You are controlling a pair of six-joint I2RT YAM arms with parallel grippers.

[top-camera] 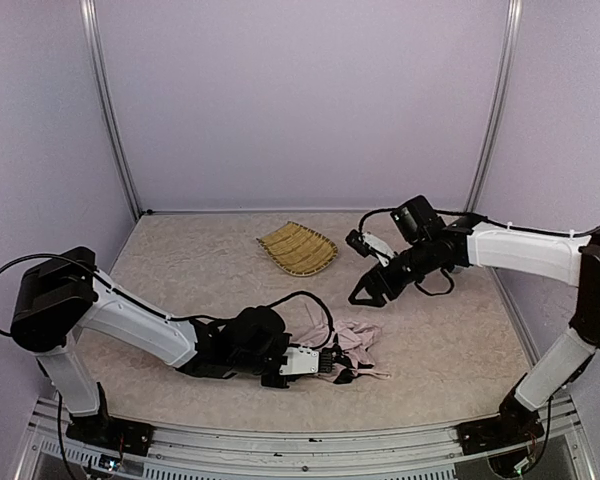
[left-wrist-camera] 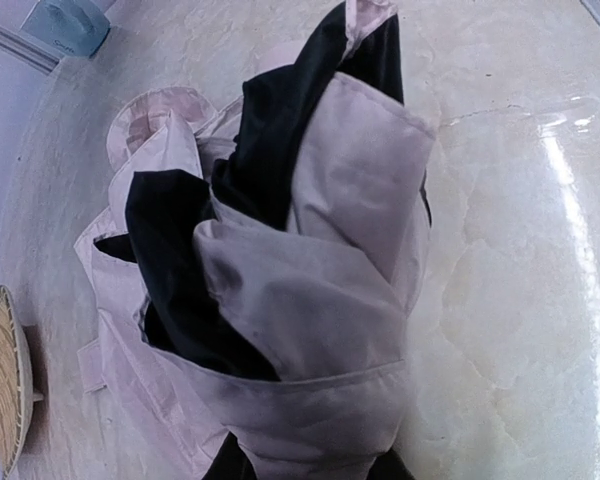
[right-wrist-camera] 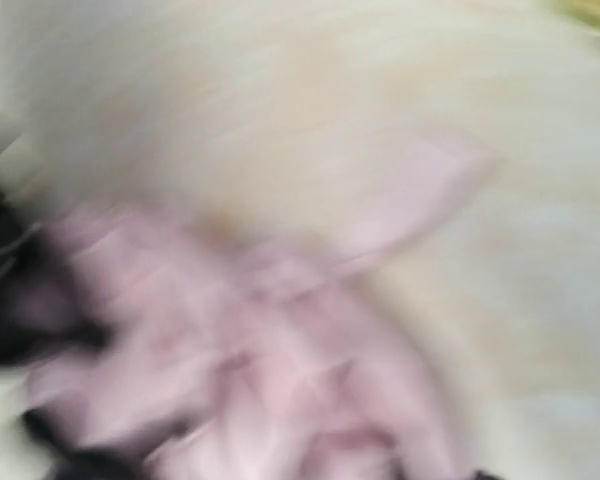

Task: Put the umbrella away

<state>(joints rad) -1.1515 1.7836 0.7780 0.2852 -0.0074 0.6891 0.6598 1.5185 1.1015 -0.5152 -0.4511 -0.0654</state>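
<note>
Left gripper [top-camera: 327, 362] is clamped on the bunched pink-and-black canopy of the umbrella [top-camera: 358, 343], crumpled on the table [top-camera: 440, 350] (near edge). Right gripper [top-camera: 365, 293] hovers just behind it, opening unclear. Woven bamboo tray [top-camera: 298, 248] sits apart, farther back.

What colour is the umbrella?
The umbrella is pale pink with black inside folds; the left wrist view shows it best.

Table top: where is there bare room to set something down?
Bare patches: the far-left table between the left wall and the bamboo tray, and the near-right stretch between the umbrella and the right arm's base. The middle is crowded: left gripper at the umbrella, right gripper hovering just beyond it.
</note>
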